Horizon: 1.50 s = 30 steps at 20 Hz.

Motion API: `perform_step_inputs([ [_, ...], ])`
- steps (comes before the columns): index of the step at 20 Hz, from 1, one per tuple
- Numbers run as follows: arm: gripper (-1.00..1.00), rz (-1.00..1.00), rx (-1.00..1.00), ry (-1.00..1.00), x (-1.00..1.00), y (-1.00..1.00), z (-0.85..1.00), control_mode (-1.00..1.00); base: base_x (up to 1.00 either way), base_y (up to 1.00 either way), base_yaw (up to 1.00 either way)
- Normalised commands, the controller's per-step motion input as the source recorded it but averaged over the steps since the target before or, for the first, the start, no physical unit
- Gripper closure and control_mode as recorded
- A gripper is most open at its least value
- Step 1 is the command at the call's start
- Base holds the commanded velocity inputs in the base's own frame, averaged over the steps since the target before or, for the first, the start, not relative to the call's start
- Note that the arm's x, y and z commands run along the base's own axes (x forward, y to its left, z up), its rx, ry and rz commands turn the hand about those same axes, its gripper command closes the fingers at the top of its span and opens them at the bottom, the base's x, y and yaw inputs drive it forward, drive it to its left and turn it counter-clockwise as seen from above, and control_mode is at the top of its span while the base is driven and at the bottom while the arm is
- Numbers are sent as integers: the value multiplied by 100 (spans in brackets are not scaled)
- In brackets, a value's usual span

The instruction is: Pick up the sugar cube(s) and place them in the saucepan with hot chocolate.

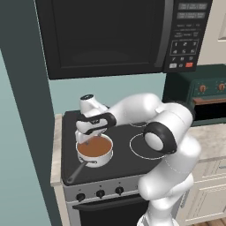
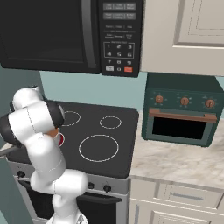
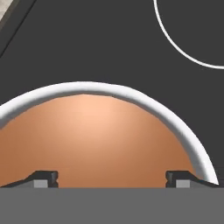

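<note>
the tool (image 3: 112, 179) hangs open and empty just above the saucepan (image 1: 98, 159), centre-left of the left base view, hot chocolate (image 3: 96, 140) directly beneath it.

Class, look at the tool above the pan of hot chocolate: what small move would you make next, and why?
Probably lift the tool straight up, clear of the saucepan. Its fingers stand wide apart over the hot chocolate with nothing between them, and no sugar cube can be made out on the surface, so the drop looks done. Rising first should keep the fingers off the rim.
</note>
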Motion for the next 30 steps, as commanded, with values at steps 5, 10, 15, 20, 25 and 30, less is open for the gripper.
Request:
perform_step_inputs([
  [5, -100, 0, 1, -13, -28, -5, 32, -100, 0, 0, 0],
  [10, -100, 0, 0, -14, -27, 0, 27, -100, 0, 0, 0],
  [15, -100, 0, 0, -12, -17, 0, 39, -100, 0, 0, 0],
  [20, -100, 0, 0, -14, -20, -8, 53, -100, 0, 0, 0],
  [25, -100, 0, 7, -13, -16, -18, 19, -100, 0, 0, 0],
  [30, -100, 0, 5, -8, -8, -22, 11, -100, 0, 0, 0],
])
